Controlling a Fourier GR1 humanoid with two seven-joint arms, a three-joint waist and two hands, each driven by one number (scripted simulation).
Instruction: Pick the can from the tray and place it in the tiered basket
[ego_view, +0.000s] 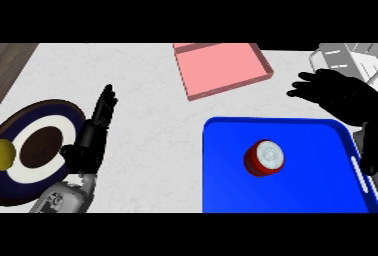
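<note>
Down at the near edge a grey forearm leads up to the left hand (92, 135), black, fingers straight and together, holding nothing, held above the pale speckled counter (148, 150), overlapping the plate's right edge; the counter is the biggest thing on view, matt and stone-like, with a strip of dark wood along its far left. Next in size is the blue tray (295, 195), glossy hard plastic with rounded corners, a raised rim and a white slot handle on its right side; then the round plate (29, 150) at the left, dark blue rim, white ring, brown middle, with a small yellow ball-like thing (4, 153) on its left edge; then a flat pink box or tray (221, 67) at the far side, shallow and square-edged; then the white wire basket (343, 57), only a corner showing at the top right. The right hand (336, 92) hovers beyond the tray's far edge, in front of the basket, its fingers spread and slightly curled, holding nothing; it is apart from the can. Smallest is the can (263, 158), red with a pale metal lid, standing upright near the middle of the tray; I'd judge it light, rigid and smooth enough to slip, so the curved side wall, fingers opposite thumb, looks the best hold.
</note>
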